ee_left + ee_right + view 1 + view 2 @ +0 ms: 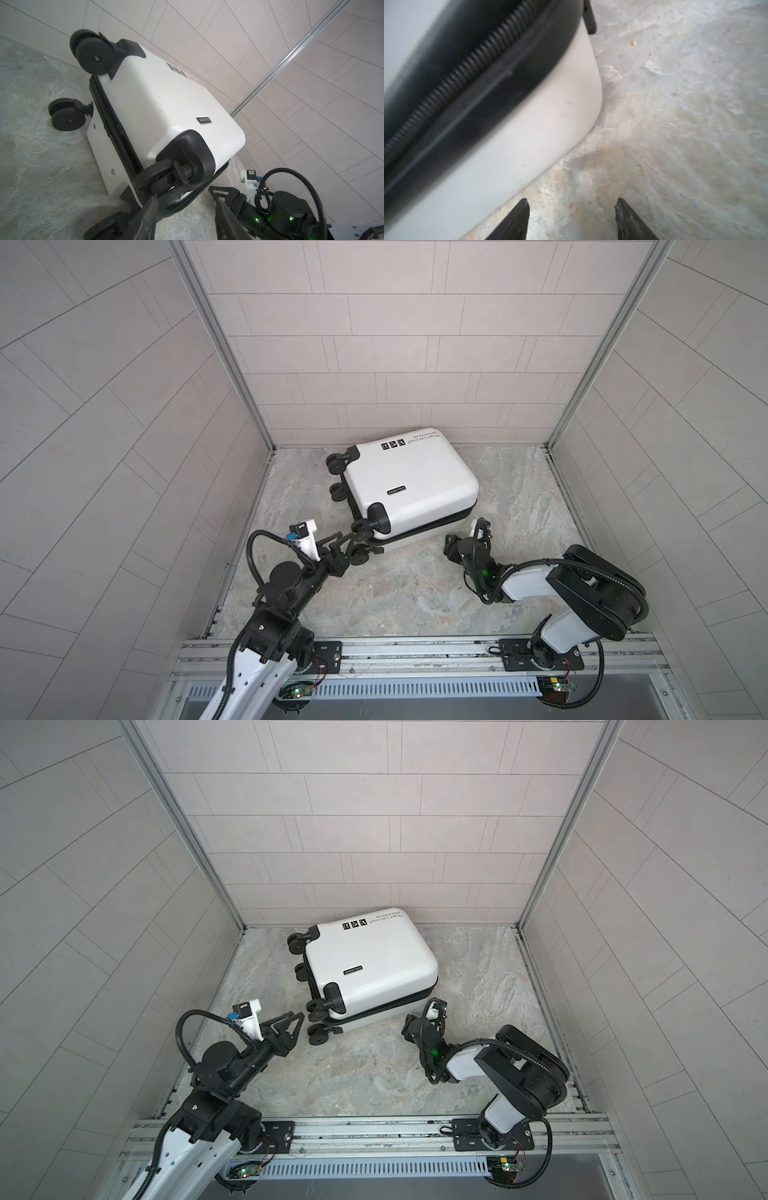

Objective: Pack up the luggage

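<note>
The luggage [409, 485] [370, 961] is a white hard-shell suitcase with a black zipper band. It lies flat and closed on the stone floor near the back wall, with its black wheels [360, 527] pointing left. My left gripper [349, 541] [293, 1021] [186, 199] stands open at the front-left corner, right by the front wheels [158, 180], with only floor between its fingers. My right gripper [459, 539] [415, 1021] [572, 200] is open low over the floor beside the luggage [529, 145], near its front right corner, and holds nothing.
Tiled walls [374, 364] enclose the floor [395, 593] on three sides, and the luggage's far end almost touches the back wall. A metal rail [415, 649] carrying both arm bases runs along the front edge. Bare floor lies between the arms and right of the luggage.
</note>
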